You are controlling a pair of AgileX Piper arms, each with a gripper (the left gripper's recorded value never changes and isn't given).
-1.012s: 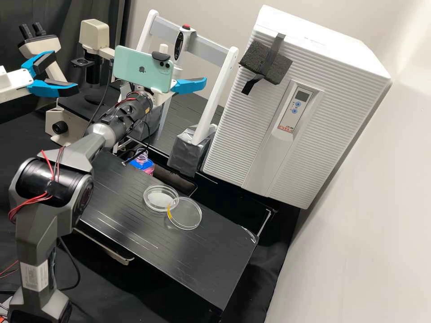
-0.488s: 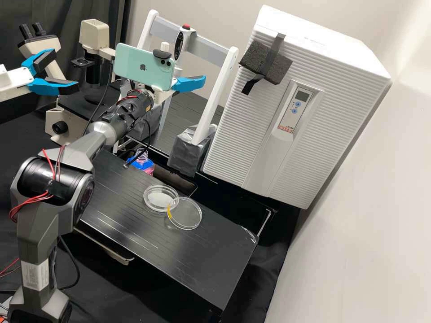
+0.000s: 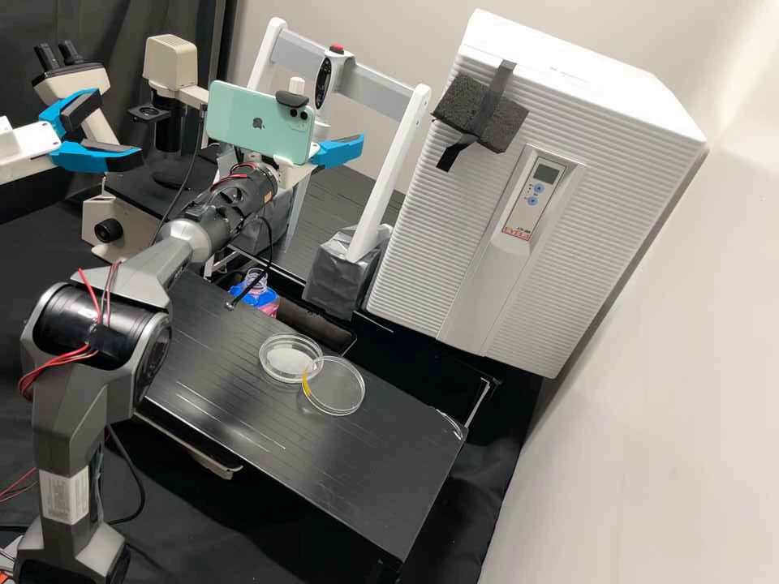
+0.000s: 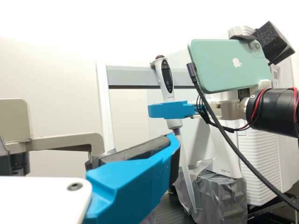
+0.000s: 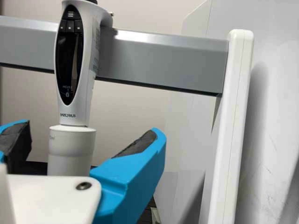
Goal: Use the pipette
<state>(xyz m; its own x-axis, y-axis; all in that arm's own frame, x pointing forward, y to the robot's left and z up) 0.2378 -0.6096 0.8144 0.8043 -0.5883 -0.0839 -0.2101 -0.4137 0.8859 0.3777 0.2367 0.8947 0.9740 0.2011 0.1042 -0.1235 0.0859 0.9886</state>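
Note:
A white pipette (image 3: 324, 77) with a dark display and a red top button hangs on the grey bar of a white stand (image 3: 398, 154). My right gripper (image 3: 320, 154), which carries a green phone (image 3: 260, 122), is at the pipette's lower barrel. In the right wrist view the barrel (image 5: 72, 149) stands between the blue fingers (image 5: 135, 158) with a gap on each side; the gripper is open. The left wrist view shows the pipette (image 4: 166, 81) with a right finger (image 4: 170, 109) against it. My left gripper (image 3: 93, 130) hangs open and empty at the far left, by the microscope.
Two clear petri dishes (image 3: 290, 357) (image 3: 333, 385) lie on the black platform (image 3: 365, 478). A bottle of pink liquid (image 3: 258, 294) stands behind it. A microscope (image 3: 114, 219) is at the back left. A large white ribbed unit (image 3: 560, 203) stands to the right.
The right gripper's visible blue finger has shifted slightly left, closer to the pipette. The left arm has not moved.

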